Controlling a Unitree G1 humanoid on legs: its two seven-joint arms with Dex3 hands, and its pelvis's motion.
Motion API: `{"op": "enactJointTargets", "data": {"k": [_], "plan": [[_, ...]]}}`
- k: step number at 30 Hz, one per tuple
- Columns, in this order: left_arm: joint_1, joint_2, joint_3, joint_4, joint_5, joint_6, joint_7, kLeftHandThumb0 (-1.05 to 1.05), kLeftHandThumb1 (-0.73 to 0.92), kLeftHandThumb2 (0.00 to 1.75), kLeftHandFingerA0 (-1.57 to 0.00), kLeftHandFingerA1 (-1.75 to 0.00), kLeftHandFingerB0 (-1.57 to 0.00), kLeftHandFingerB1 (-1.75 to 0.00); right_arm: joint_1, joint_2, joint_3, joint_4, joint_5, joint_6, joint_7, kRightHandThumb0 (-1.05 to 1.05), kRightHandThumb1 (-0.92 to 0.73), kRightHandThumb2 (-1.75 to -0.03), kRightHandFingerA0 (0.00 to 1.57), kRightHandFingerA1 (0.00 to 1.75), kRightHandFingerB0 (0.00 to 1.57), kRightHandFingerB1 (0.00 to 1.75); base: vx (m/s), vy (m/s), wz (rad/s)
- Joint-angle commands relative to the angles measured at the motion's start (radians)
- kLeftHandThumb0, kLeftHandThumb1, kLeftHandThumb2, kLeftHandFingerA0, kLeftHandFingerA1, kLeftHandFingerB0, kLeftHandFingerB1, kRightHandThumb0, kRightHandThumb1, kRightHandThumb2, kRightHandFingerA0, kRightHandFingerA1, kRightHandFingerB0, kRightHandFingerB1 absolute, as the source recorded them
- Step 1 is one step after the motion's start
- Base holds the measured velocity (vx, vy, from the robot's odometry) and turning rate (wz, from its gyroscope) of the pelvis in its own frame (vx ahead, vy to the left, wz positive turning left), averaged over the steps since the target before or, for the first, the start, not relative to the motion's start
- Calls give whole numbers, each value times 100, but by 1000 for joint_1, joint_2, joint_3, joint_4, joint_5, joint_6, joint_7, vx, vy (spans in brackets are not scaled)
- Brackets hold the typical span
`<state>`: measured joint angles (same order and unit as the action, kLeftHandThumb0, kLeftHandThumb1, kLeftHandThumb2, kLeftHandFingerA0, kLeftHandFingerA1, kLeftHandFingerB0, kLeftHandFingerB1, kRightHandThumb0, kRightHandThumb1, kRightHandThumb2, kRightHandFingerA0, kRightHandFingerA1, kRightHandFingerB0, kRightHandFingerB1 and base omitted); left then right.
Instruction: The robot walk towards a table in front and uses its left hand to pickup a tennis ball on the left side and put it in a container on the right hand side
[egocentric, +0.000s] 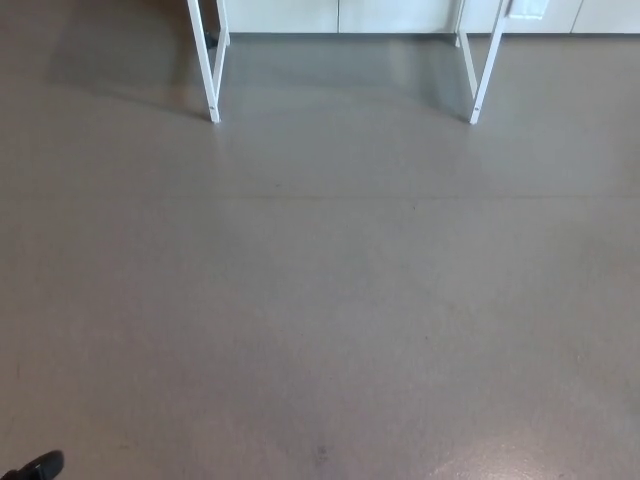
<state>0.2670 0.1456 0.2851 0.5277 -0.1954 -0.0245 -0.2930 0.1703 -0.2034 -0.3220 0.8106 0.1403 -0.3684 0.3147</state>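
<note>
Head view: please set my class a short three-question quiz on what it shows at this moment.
1. True or false: a tennis ball is in view.
2. How many white table legs stand on the grey floor in view? A) one B) two C) four
3. Fill in: the black left hand shows only at the picture's bottom ____ corner.

Key: 1 false; 2 B; 3 left.
</note>
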Motion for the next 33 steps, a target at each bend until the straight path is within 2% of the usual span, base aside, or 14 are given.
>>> {"op": "enactJointTargets", "data": {"k": [1,9,16,18,24,28,29,33], "plan": [[-20,9,-6,13,11,-35,18,-4,61,57,-26,-39,-25,-33,-23,-25,1,10,2,-23,-18,-38,-53,-56,47,38,29,32,82,-6,-5],[-25,18,-25,21,31,-58,32,-8,60,57,-26,-40,-26,-33,-37,-31,1,22,13,-23,-11,-41,-53,-57,47,38,29,32,-97,-12,5],[-16,20,-23,35,25,-76,25,-7,59,57,-26,-40,-26,-33,-29,-37,13,31,-2,-40,-21,-44,-53,-56,48,38,30,32,104,311,9],[97,17,-34,33,40,-94,11,-10,60,57,-25,-38,-25,-32,79,-39,20,34,-14,-81,2,-44,-53,-56,46,38,29,32,189,176,6],[137,28,-50,110,54,-169,-3,-11,61,58,-25,-39,-24,-32,124,-44,32,99,-25,-140,-1,-40,-54,-57,48,40,30,34,222,13,8],[137,29,-55,123,56,-190,7,-10,60,57,-26,-40,-25,-33,123,-47,39,117,-28,-157,-6,-41,-54,-57,48,39,31,33,202,-142,14],[143,33,-60,128,61,-194,6,-16,56,57,-25,-39,-24,-33,129,-48,37,120,-21,-155,1,-50,-49,-55,46,39,30,33,230,-234,18],[166,42,-69,150,67,-209,5,-16,55,57,-25,-37,-23,-32,164,-49,46,109,-24,-155,5,-47,-50,-55,47,39,31,33,381,-28,11]]}}
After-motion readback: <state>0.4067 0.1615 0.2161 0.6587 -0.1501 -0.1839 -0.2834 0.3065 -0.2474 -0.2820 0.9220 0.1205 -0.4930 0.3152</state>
